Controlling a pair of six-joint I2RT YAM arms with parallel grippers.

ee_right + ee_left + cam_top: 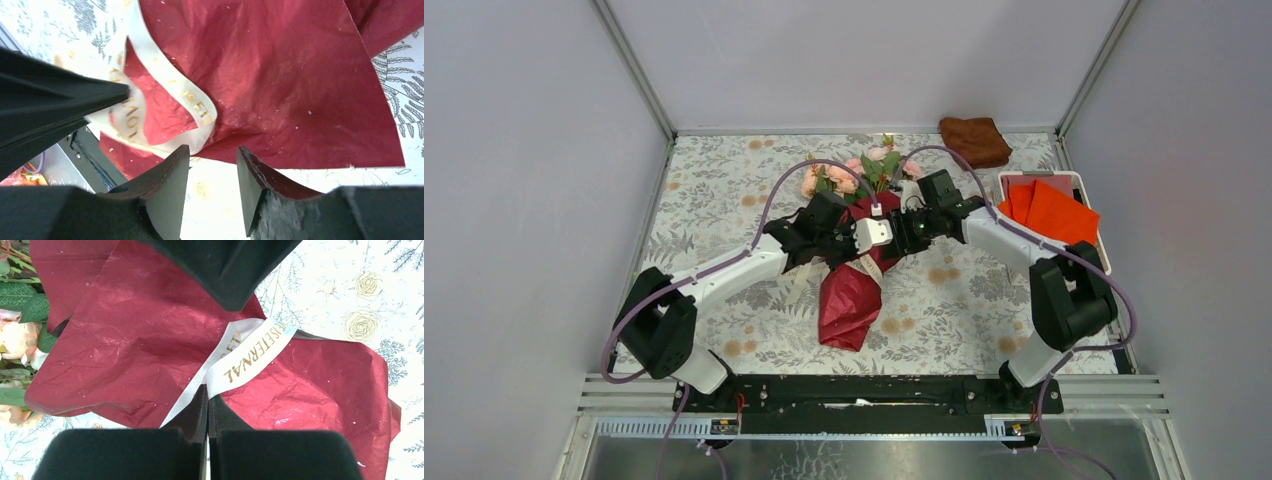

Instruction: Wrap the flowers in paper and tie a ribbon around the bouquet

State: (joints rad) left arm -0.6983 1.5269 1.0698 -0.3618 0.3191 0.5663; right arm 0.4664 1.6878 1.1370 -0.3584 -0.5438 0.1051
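Left gripper [207, 409] is pinched shut on the ribbon [250, 357] over the paper [135, 340], probably to hold tension for the tie. Right gripper [212, 185] is spread and empty, just beside the ribbon loop. Bouquet [849, 300] lies mid-table [724, 190].

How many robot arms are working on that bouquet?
2. The left arm reaches in from the left, the right arm from the right; both meet over the bouquet. None looks hidden.

A table [724, 200] covered in pale floral-print cloth carries 3 things. A dark red paper cone [848, 305] holding pink roses [842, 180] lies mid-table. A folded brown cloth [975, 140] sits far right. A white tray [1064, 176] of orange sheets [1052, 212] is at the right edge.
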